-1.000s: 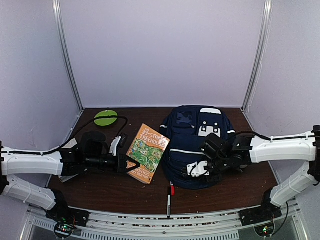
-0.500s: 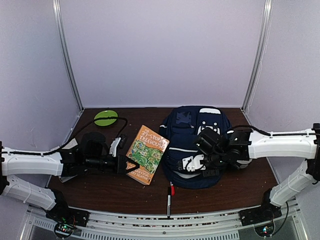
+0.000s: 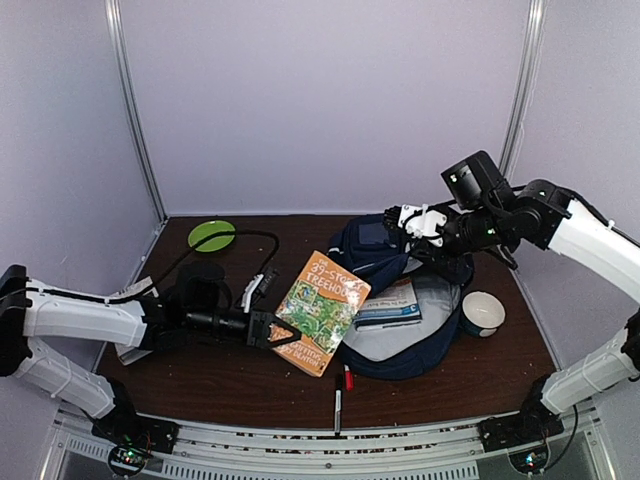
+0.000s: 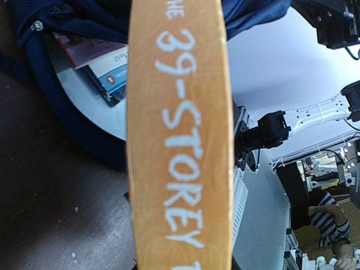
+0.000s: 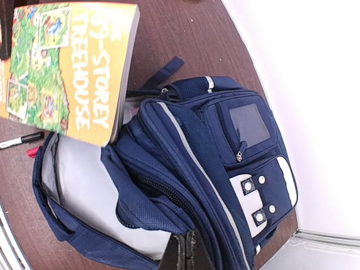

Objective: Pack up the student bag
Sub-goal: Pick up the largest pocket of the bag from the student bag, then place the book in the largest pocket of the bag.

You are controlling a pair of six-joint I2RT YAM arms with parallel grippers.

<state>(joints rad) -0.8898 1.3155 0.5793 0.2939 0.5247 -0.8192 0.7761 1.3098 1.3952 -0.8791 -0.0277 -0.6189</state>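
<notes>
Dark table [image 3: 230, 385]: right fingers [image 5: 180, 256], apparently pinching fabric, have lifted the backpack [image 3: 400, 365] open; left fingers [image 3: 258, 325] hold the book [image 3: 325, 310], now nearer the opening.

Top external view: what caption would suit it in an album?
The right gripper holds the student bag open while the left gripper holds a paperback book at its mouth.
</notes>
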